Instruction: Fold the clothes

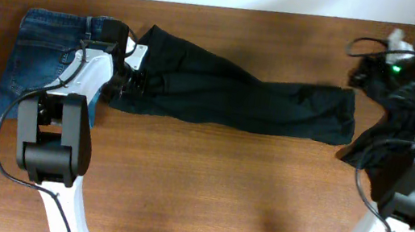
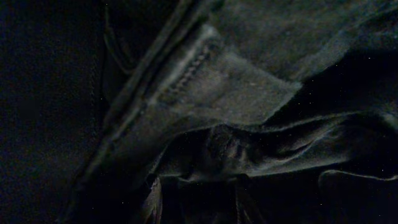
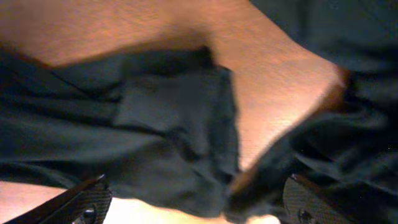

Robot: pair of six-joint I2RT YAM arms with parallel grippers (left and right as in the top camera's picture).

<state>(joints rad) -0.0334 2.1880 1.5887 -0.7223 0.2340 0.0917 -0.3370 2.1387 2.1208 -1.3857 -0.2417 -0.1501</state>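
A long pair of black trousers point(image 1: 251, 98) lies stretched across the back of the table, waistband to the left and leg hems to the right. My left gripper point(image 1: 126, 72) sits on the waistband end. In the left wrist view its jaws point(image 2: 199, 199) are closed on a bunched fold of the black trousers point(image 2: 236, 93). Wide open, my right gripper point(image 3: 196, 193) moves high above the table near the trousers' hem point(image 3: 168, 118), and its fingers hold nothing. Blue denim jeans point(image 1: 41, 52) lie flat at the far left, partly under the left arm.
A second heap of black cloth point(image 1: 391, 109) lies at the right edge beside the right arm, and it also shows in the right wrist view point(image 3: 348, 143). Bare wooden table point(image 1: 221, 191) stretches in front of the trousers. Both arm bases stand at the near edge.
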